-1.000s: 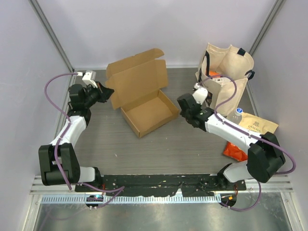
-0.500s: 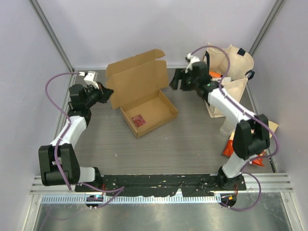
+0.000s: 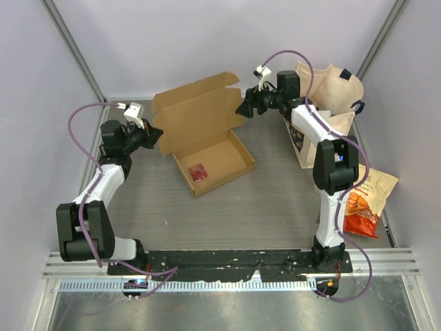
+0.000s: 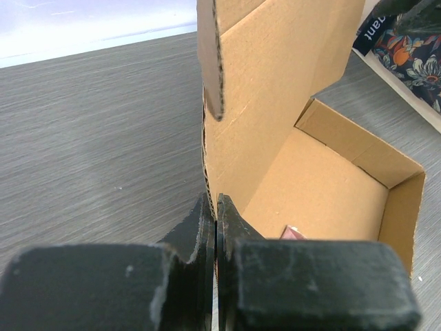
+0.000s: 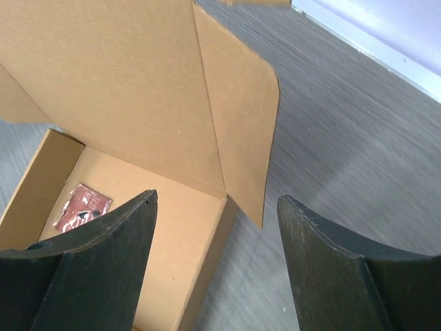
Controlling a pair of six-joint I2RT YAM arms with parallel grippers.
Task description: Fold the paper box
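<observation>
Since the paper box (image 3: 200, 117) looked light and crease-prone, you had the left gripper (image 4: 216, 207) pinched on its lid flap, the right gripper (image 3: 242, 110) gaping empty near the far flap.

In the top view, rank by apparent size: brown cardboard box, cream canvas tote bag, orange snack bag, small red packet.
1. Brown cardboard box
2. Cream canvas tote bag, partly hidden
3. Orange snack bag
4. Small red packet
</observation>
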